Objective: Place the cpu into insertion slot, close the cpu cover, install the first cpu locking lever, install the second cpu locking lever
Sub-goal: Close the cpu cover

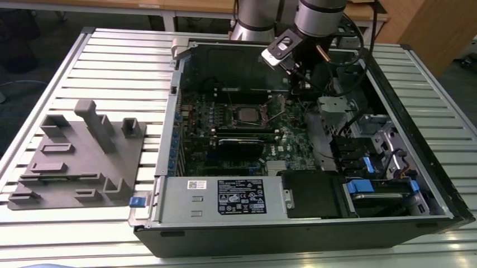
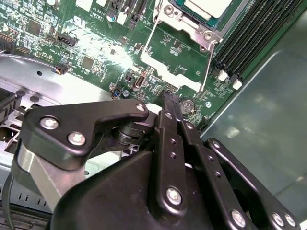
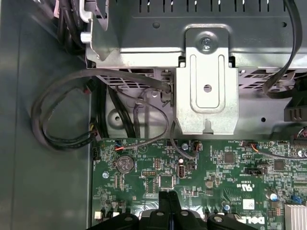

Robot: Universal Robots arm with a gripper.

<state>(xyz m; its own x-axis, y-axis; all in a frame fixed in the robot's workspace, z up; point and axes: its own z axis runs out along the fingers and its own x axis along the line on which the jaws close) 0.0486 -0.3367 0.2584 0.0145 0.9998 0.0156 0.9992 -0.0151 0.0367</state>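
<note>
The cpu (image 1: 245, 114) lies flat in the insertion slot (image 2: 188, 24) near the middle of the green motherboard (image 1: 201, 145); its silver-grey top (image 2: 206, 5) also shows in the second wrist view. The cpu cover (image 2: 165, 69) is swung open off the socket, and green board shows through its cut-out. A thin locking lever (image 2: 208, 62) runs along its side. My gripper (image 1: 300, 84) hangs over the board's far end, to the exterior view's right of the socket. Its black fingers (image 2: 165, 103) are pressed together and hold nothing.
The open computer case (image 1: 417, 139) lies on a slatted table (image 1: 111, 61). A grey fixture block (image 1: 75, 162) sits at the exterior view's left. A power supply (image 1: 223, 195) and drive bays (image 1: 372, 187) fill the near end. Black cables (image 3: 62, 120) and a metal bracket (image 3: 206, 86) lie beyond the board.
</note>
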